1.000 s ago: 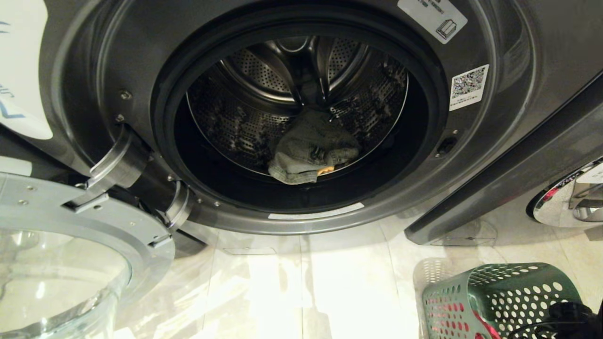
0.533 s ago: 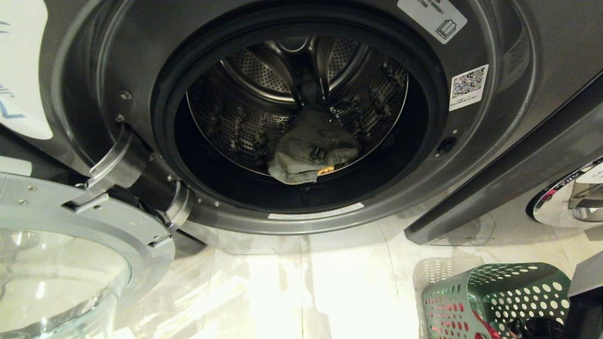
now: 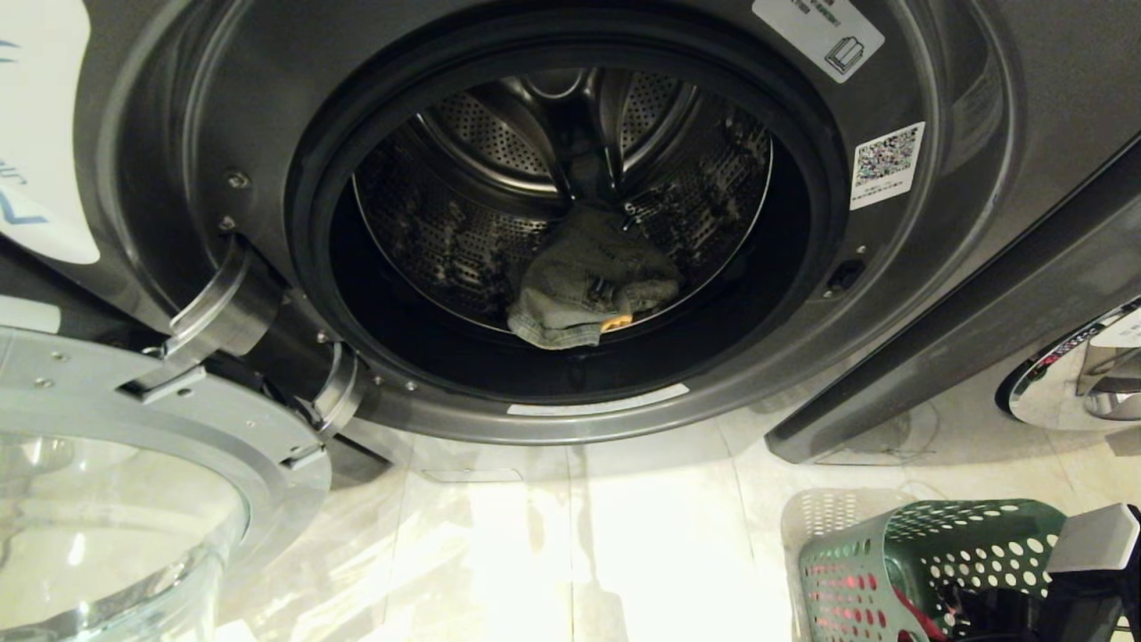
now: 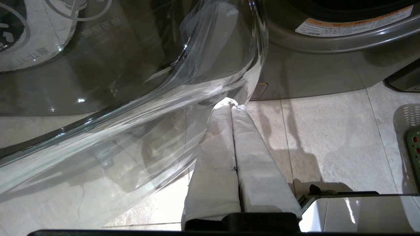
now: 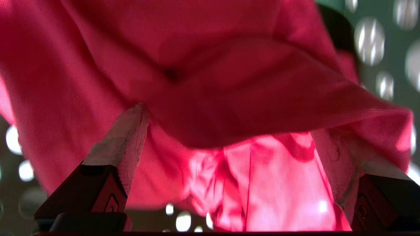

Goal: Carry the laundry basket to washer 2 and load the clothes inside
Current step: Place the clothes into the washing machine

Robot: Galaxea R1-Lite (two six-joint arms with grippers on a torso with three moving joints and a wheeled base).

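Note:
Washer 2 (image 3: 223, 89) stands open in front of me, its dark grey front filling the head view. A grey-green garment (image 3: 588, 285) lies in the steel drum. The green laundry basket (image 3: 856, 562) with round holes sits on the floor at the lower right, with a red cloth (image 3: 918, 620) inside. My right arm (image 3: 1092, 535) reaches down into it. In the right wrist view my right gripper (image 5: 229, 124) is open, its fingers (image 5: 128, 141) spread either side of folds of the red cloth (image 5: 210, 82). My left gripper (image 4: 233, 104) is shut and empty, held up beside the glass door.
The washer's glass door (image 3: 134, 499) hangs open at the lower left, close to the left gripper. Another washer's chrome-rimmed door (image 3: 1070, 383) shows at the right edge. Pale floor tiles (image 3: 579, 544) lie between the washer and the basket.
My right arm has swung down into the basket; its white link has come into view at the lower right. The washer, the garment in the drum and the left arm have not moved.

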